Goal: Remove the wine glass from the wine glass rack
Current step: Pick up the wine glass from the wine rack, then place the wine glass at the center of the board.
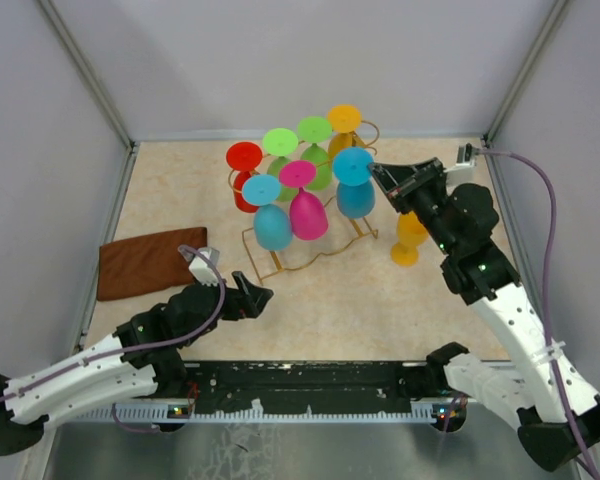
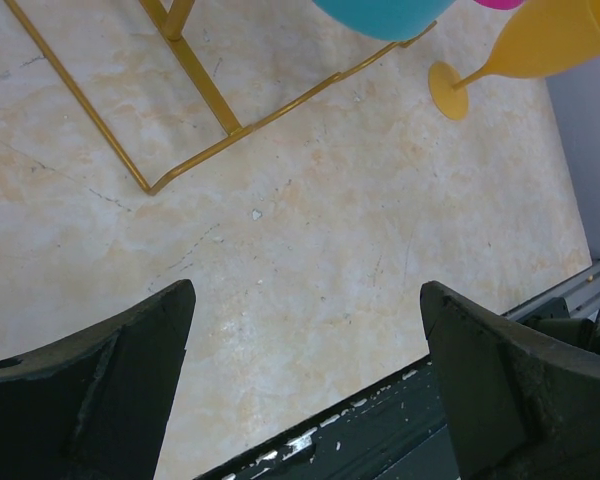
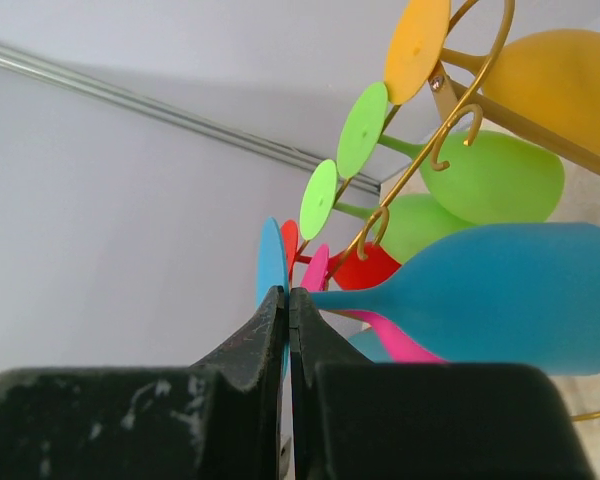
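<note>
Wine glass [image 1: 355,195] is off the rack's hooks, upper centre; right gripper [image 3: 288,305] pressed together on its foot, left gripper [image 1: 258,297] spread; removal done.

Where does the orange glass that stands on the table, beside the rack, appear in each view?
Top external: the orange glass is right of centre, just right of the rack.
Left wrist: top right corner, seen slanted, its foot at lower left.
Right wrist: not in it; the hanging orange glass there is another one, on the rack.
Shared landmark: the gold rack, in all three views.
</note>
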Tool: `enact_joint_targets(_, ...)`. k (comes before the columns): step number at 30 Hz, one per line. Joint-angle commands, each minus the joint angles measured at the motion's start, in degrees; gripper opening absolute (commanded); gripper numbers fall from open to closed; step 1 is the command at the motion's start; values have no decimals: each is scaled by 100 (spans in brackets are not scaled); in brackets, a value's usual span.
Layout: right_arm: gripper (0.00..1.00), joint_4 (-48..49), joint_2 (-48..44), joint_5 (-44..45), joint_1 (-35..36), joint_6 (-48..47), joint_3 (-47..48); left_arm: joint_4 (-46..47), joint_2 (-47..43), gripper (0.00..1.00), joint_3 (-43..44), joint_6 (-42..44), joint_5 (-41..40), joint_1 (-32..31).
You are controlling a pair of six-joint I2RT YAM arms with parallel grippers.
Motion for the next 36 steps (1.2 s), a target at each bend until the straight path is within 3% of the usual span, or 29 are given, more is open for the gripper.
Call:
enact_joint_targets(1, 0, 264, -502, 84, 61, -251, -274, -86, -80, 99, 246, -219, -9, 10)
enact_joint_targets(6, 0, 1007, -961, -541, 63, -804, -778, 5, -3, 99, 316, -102, 195, 11)
enact_joint_targets(12, 0, 444, -964, -1498, 61, -2133, -351, 220, -79, 99, 350, 32, 224, 12)
enact_joint_targets(14, 0, 26, -1095, -1304, 61, -2088, -341, 437, -125, 99, 321, 344, 281, 12)
enact_joint_targets(20, 0, 1410, -1890, -2790, 61, -1728, -1699, 876, -237, 99, 344, 550, 651, 11)
enact_joint_targets(23, 0, 1059, -2060, -3175, 61, -1993, -1903, 1549, -228, 99, 201, 881, 991, 17)
enact_joint_targets(27, 0, 790, -2345, -3264, 61, -2128, -2348, 1686, 19, 99, 615, 1529, 1461, 10)
enact_joint_targets(31, 0, 887, -2482, -3670, 62, -2250, -2583, 2002, 306, 99, 782, 1394, 2054, 10)
enact_joint_targets(36, 0, 573, -2469, -3944, 61, -2650, -2543, 3243, 682, 99, 363, 1038, 3020, 11)
